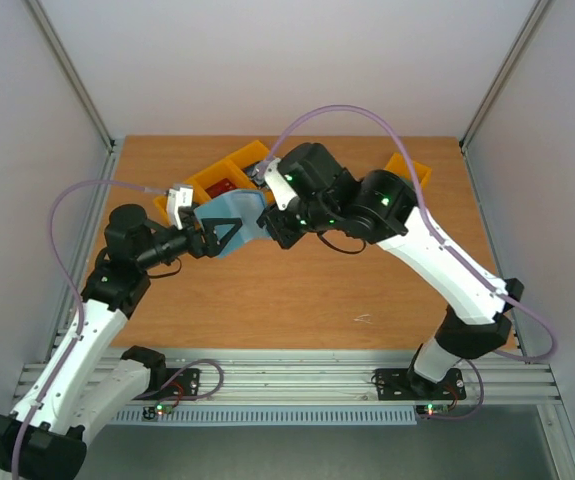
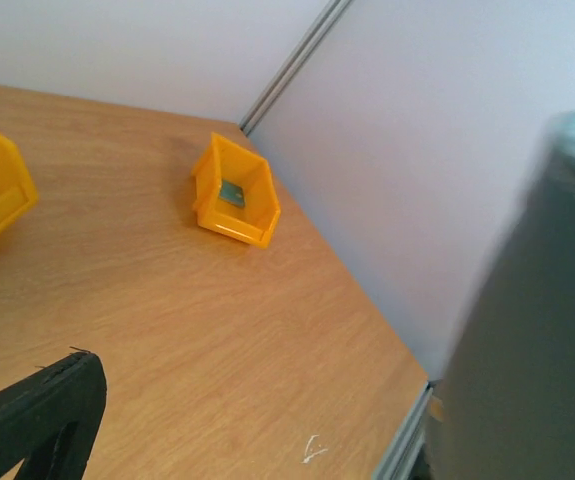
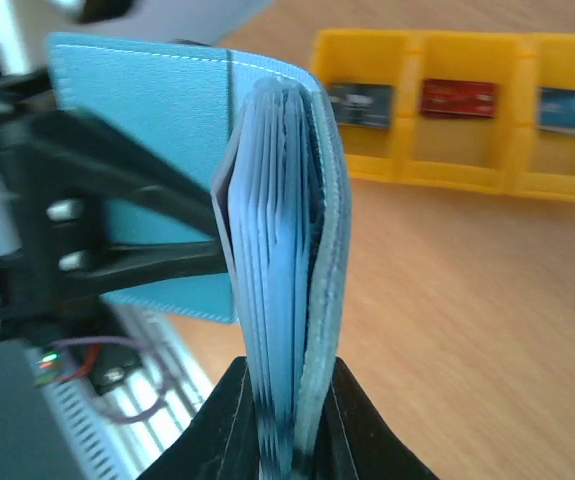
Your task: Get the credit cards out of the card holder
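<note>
Partway: four cards [image 3: 458,98] lie in bins [image 3: 467,172]; right gripper [image 3: 289,388] clamps the holder [image 3: 157,110], left gripper [image 1: 221,232] spread wide; remaining cards unseen.

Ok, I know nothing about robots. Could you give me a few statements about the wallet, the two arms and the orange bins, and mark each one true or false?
1. The right gripper pinches the card holder. True.
2. The card holder lies flat on the table. False: it is held up off the table, partly opened.
3. The row of orange bins holds a dark grey card, a red card and a blue card, one per compartment. True.
4. The left gripper is clamped shut. False: its jaws stand wide open beside the card holder's flap.
5. The single orange bin is empty. False: a dark card lies in it.
</note>
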Action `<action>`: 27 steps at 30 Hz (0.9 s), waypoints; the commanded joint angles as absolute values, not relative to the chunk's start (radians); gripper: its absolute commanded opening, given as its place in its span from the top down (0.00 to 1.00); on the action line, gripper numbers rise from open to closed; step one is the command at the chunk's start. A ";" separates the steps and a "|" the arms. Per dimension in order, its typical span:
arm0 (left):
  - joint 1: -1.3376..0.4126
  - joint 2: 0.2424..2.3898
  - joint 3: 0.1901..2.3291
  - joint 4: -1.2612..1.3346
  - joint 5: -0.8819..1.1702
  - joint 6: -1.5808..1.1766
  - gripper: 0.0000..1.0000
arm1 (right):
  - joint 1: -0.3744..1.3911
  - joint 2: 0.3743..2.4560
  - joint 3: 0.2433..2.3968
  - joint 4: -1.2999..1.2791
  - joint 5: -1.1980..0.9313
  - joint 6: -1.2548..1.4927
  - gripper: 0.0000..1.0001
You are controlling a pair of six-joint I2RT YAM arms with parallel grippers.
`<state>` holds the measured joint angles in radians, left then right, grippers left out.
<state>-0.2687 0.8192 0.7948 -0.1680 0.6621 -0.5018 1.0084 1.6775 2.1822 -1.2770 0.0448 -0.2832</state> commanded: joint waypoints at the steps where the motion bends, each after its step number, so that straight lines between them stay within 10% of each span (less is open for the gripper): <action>1: -0.263 0.798 0.776 -0.035 0.769 -0.518 0.01 | 0.962 1.561 2.095 -1.103 -0.350 -0.344 0.99; 3: -0.263 0.796 0.773 0.067 0.856 -0.529 0.06 | 0.946 1.540 2.060 -1.082 -0.430 -0.354 0.99; 9: -0.265 0.786 0.780 0.207 0.971 -0.590 0.85 | 0.904 1.481 1.964 -0.977 -0.533 -0.334 0.97; 12: -0.266 0.781 0.785 0.250 1.015 -0.604 0.99 | 0.886 1.472 1.929 -0.939 -0.555 -0.314 0.93; 20: -0.271 0.752 0.792 0.301 1.046 -0.618 1.00 | 0.836 1.396 1.850 -0.893 -0.561 -0.323 0.54; 27: -0.272 0.753 0.787 0.307 1.047 -0.617 1.00 | 0.827 1.388 1.862 -0.918 -0.545 -0.346 0.42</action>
